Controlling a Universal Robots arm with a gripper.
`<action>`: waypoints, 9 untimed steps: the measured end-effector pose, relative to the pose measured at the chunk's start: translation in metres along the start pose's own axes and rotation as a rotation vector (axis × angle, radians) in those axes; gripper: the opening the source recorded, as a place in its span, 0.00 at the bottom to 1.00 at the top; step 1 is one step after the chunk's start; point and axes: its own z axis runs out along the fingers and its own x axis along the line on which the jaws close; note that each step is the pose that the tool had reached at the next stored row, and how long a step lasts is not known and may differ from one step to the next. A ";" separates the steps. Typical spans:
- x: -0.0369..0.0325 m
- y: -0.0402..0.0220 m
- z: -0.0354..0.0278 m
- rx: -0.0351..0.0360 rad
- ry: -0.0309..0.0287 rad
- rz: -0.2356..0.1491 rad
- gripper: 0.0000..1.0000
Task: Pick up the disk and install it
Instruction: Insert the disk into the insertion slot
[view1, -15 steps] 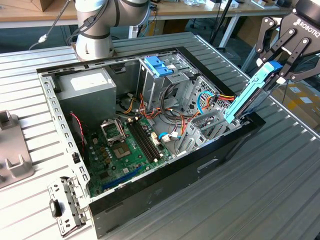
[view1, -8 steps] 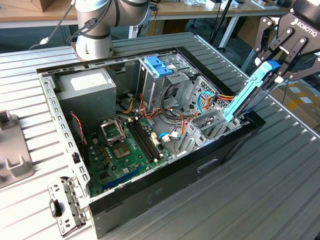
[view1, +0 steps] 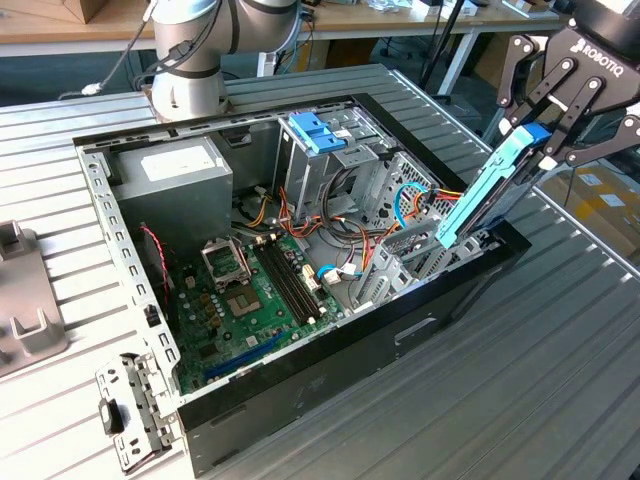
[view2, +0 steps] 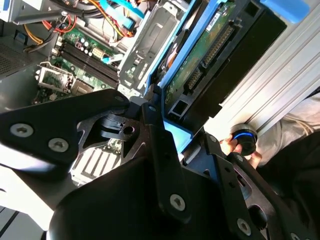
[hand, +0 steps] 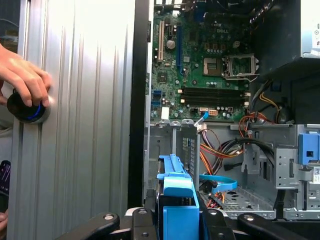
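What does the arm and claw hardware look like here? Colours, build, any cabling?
The arm is silver-grey with rounded cylindrical joints and lighter grey joint caps; a thin cable runs off it towards the exterior view's left. The claw is matte black, built from open linkage bars with pivot pins, and carries white lettering on its body. In the second wrist view its links show silver screw heads.

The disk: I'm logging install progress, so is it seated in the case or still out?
Still out. The disk stands tilted, its upper end clamped in the gripper, its lower end at the computer case's front rim.
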 end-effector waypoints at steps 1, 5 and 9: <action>-0.0002 0.0034 0.0004 0.0000 -0.0010 0.000 0.37; -0.0005 0.0129 0.0017 0.0001 -0.0059 0.000 0.37; -0.0009 0.0225 0.0031 0.0002 -0.0091 0.000 0.37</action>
